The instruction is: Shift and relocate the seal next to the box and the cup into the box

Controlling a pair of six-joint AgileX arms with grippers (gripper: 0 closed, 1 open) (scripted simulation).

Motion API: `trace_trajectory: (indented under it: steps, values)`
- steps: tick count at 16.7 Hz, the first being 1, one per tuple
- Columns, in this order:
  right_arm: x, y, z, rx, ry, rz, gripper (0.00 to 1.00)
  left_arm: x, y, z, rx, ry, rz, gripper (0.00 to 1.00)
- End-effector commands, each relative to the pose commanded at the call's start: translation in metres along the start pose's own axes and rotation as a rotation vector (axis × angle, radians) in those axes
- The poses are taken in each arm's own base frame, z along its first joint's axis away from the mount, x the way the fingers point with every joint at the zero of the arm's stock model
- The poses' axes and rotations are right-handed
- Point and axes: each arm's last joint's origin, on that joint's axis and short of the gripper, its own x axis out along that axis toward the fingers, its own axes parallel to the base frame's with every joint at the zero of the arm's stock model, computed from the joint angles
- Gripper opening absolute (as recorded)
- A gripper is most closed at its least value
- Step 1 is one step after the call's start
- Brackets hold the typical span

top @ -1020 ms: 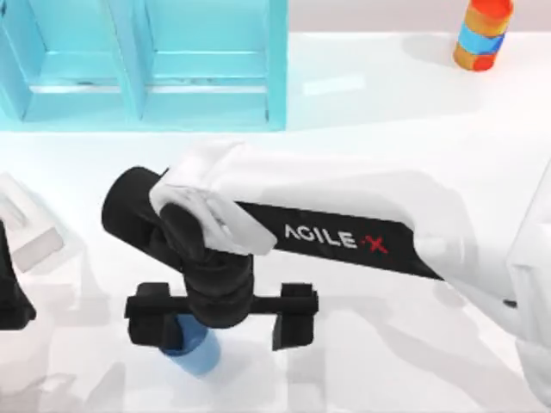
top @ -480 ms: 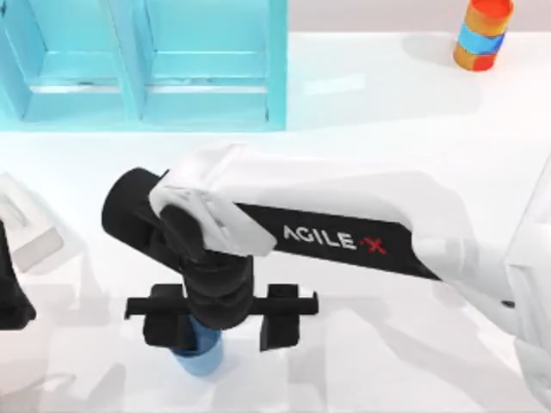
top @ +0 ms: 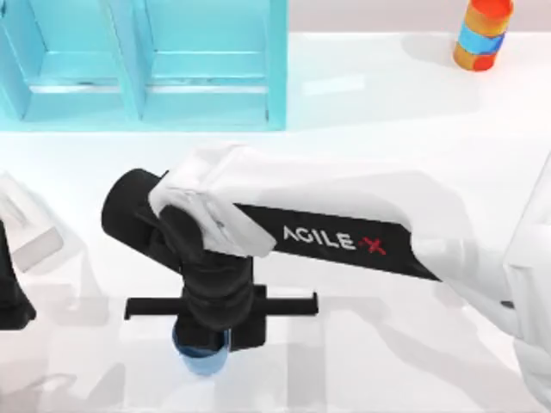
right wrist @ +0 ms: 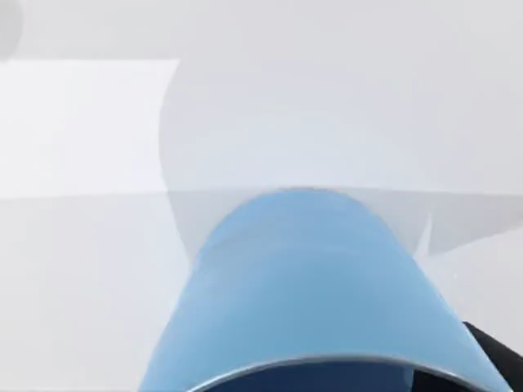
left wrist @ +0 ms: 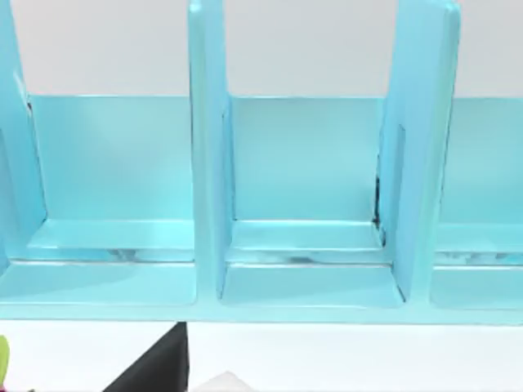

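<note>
The blue cup (top: pixel 203 357) stands upright near the table's front edge, left of centre. My right gripper (top: pixel 211 331) reaches down over it from the right, its fingers (top: pixel 250 320) pressed in on the cup's sides. The right wrist view looks down the cup's blue wall (right wrist: pixel 310 286) from close up, with a black fingertip (right wrist: pixel 490 353) at its edge. The turquoise box (top: pixel 207 86) with upright dividers stands at the back left, and its compartments (left wrist: pixel 310 245) show in the left wrist view. The seal is out of view. My left arm (top: pixel 10 292) is parked at the left edge.
An orange-and-blue striped cylinder (top: pixel 484 33) stands at the back right corner. My right arm's white and black forearm (top: pixel 327 237) lies across the middle of the table. White tabletop (top: pixel 387 112) stretches between the box and the cylinder.
The right gripper's fingers have slid inward along their rail from a wide spread until they sit against the cup. The arm has hardly moved, but the cup has shifted a little to the right.
</note>
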Motion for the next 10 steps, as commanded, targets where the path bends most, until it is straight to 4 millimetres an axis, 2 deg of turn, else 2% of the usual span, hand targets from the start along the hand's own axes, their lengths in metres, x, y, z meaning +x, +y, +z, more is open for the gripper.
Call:
trace_trajectory:
  steps: [10]
  values:
    - [-0.0054, -0.0046, 0.0023, 0.006, -0.001, 0.000, 0.00, 0.0000, 0.0000, 0.0000, 0.000, 0.000, 0.000, 1.00]
